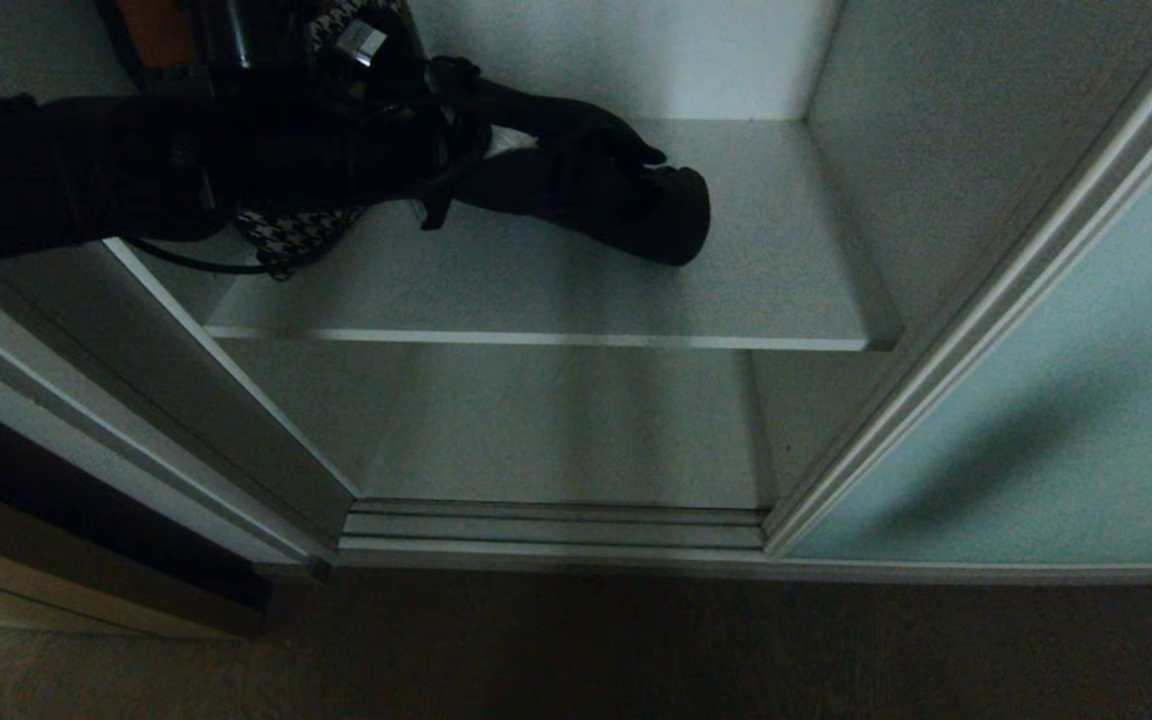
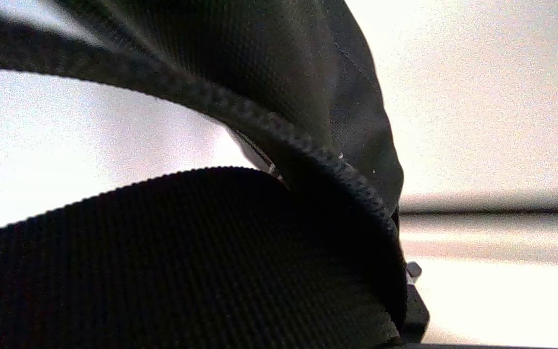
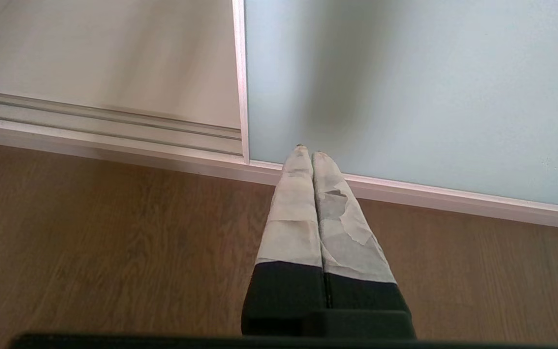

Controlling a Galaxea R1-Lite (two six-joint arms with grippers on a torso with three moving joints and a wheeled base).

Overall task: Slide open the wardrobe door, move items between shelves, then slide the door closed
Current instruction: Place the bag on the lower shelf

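Already the sliding wardrobe door (image 1: 1036, 400) stands open. Reaching in, the left gripper (image 1: 456, 150) is clenched on the black shoulder bag (image 1: 616, 195) over the upper shelf (image 1: 556, 290); the right gripper (image 3: 306, 154), fingers together, hangs parked. Placing and closing remain.

The left arm (image 1: 86, 170) is a thick black limb, its casing matte and dark, with a thin black cable (image 1: 196, 262) looping beneath it. The right gripper (image 3: 312, 155) has two long, narrow fingers (image 3: 293, 213) that taper toward the tips. Pale grey tape wraps them, torn and peeling on one, above a black base (image 3: 325, 305).
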